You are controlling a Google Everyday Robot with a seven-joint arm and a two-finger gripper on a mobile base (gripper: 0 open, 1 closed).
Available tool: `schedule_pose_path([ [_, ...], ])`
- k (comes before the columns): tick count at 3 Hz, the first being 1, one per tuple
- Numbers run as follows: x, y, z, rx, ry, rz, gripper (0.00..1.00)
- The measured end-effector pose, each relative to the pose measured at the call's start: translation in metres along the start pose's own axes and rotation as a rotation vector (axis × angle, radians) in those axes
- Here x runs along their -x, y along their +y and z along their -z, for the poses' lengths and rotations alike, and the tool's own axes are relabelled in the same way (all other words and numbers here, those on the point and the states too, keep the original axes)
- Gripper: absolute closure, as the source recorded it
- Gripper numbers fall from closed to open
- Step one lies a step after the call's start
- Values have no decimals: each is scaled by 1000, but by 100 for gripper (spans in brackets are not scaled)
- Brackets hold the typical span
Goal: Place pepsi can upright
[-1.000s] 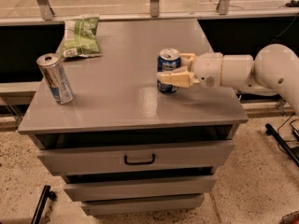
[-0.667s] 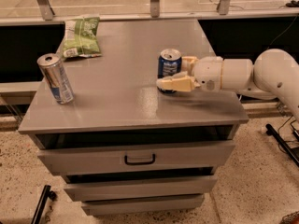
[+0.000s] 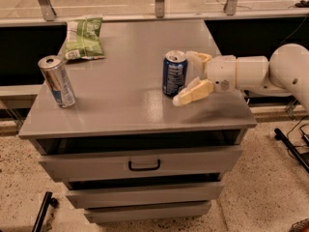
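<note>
The pepsi can [image 3: 174, 73], dark blue with silver ends, stands upright on the grey cabinet top [image 3: 125, 95], right of centre. My gripper [image 3: 189, 78] reaches in from the right on a white arm and sits just right of the can. It is open. The near finger [image 3: 194, 92] lies low beside the can's base. The far finger [image 3: 199, 58] is behind the can's right edge. The can stands on its own on the top.
A taller, slim silver can [image 3: 58, 81] stands near the left front edge. A green snack bag [image 3: 84, 37] lies at the back left. Below the top are drawers with a dark handle [image 3: 144, 165]. Metal rails run behind the cabinet.
The fingers, which were close around the can, have spread and drawn back to the right. The can has stayed upright in the same place.
</note>
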State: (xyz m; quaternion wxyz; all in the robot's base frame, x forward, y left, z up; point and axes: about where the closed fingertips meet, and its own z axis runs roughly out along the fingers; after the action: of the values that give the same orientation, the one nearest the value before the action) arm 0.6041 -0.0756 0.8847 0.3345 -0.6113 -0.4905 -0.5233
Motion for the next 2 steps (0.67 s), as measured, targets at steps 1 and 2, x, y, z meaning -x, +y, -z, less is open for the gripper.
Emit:
schedule_pose_path([
  [1, 2, 0, 26, 17, -63, -12, 0],
  [2, 6, 1, 54, 104, -136, -60, 0],
])
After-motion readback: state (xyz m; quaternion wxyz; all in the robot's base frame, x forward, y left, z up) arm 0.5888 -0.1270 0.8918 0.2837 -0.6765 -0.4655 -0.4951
